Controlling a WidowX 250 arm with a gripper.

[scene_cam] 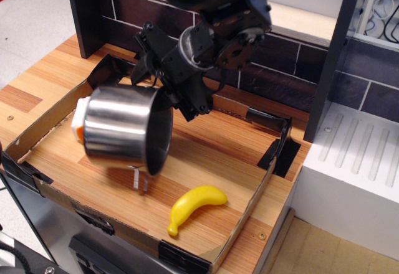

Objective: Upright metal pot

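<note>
The metal pot (118,131) is shiny steel and lies on its side in the cardboard tray (248,215), its mouth facing right and slightly down. It looks lifted a little off the tray floor and is motion-blurred. One wire loop handle (138,178) hangs below its rim. My black gripper (167,94) comes down from the upper back and is shut on the top of the pot's rim.
A yellow banana (194,205) lies in the tray's front, right of the pot. A white and orange object (77,123) sits behind the pot's base at the left. A dark tiled wall (274,68) stands behind, a white unit (355,162) at the right.
</note>
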